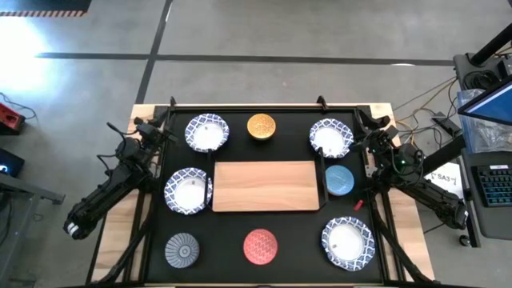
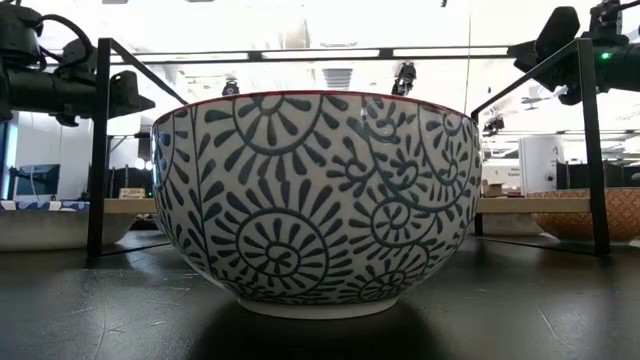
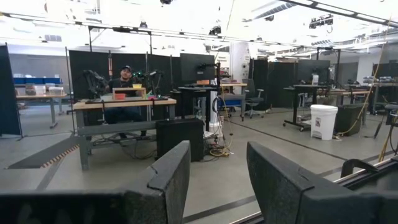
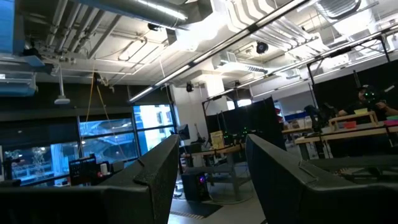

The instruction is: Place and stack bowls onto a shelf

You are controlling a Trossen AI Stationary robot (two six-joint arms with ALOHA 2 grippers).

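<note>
The light-wood shelf (image 1: 266, 186) lies flat in the middle of the black tabletop with nothing on it. Four blue-and-white bowls stand around it (image 1: 206, 133), (image 1: 331, 138), (image 1: 188, 191), (image 1: 347, 242). With them are an orange-yellow bowl (image 1: 261, 126), a light blue one (image 1: 339, 181), a grey ribbed one (image 1: 182, 250) and a red one (image 1: 260, 246). The red bowl fills the low view (image 2: 318, 200), resting on its foot. My left gripper (image 3: 217, 180) is open at the table's far left corner. My right gripper (image 4: 211, 180) is open at the far right corner. Both point out into the room.
A black frame with upright posts (image 2: 98, 150) runs around the table. Cables and a laptop (image 1: 492, 112) sit to the right of the table. A person sits at a bench (image 3: 124, 78) far off in the room. The board's top is bare.
</note>
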